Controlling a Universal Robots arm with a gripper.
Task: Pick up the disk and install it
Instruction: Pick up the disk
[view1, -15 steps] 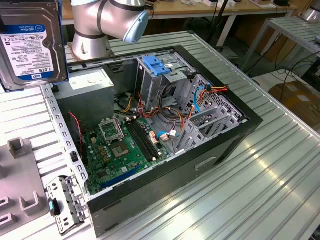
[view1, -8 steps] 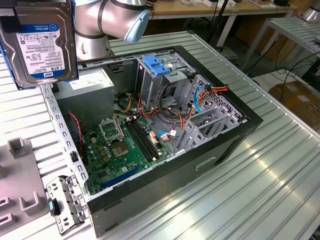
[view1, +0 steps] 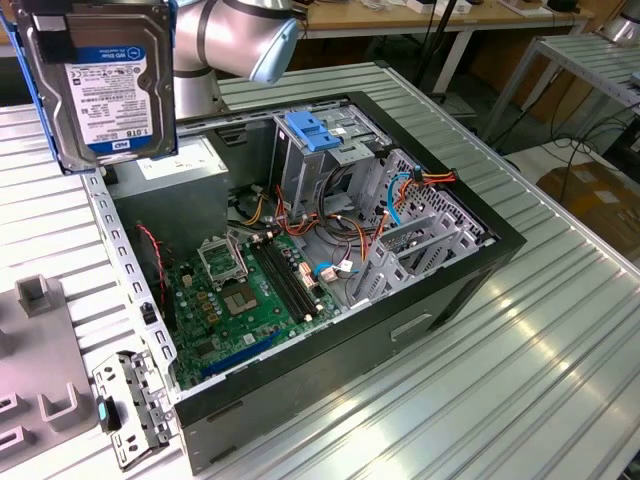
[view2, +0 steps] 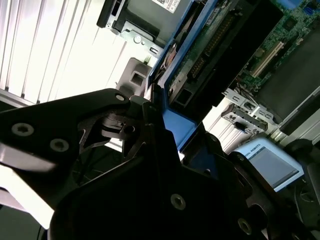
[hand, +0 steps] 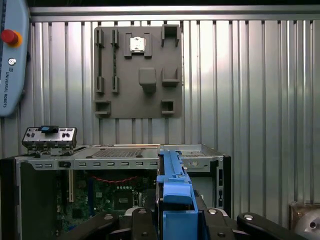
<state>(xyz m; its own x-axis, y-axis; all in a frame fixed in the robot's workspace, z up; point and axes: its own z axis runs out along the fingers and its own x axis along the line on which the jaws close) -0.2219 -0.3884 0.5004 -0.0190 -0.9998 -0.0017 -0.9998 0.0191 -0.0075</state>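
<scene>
Claw is closed on the disk, gripping its blue side rails. Black fingers sit on either side of the rail in the first wrist view. Disk hangs in the air at the exterior view's left, label outward, apart from the open computer case. Case lies on the ribbed metal table. Inside it: green motherboard, loose cables, metal drive cage with a blue bracket on top. Disk's upper edge is cut off in the exterior view. Pad contact is hard to make out.
</scene>
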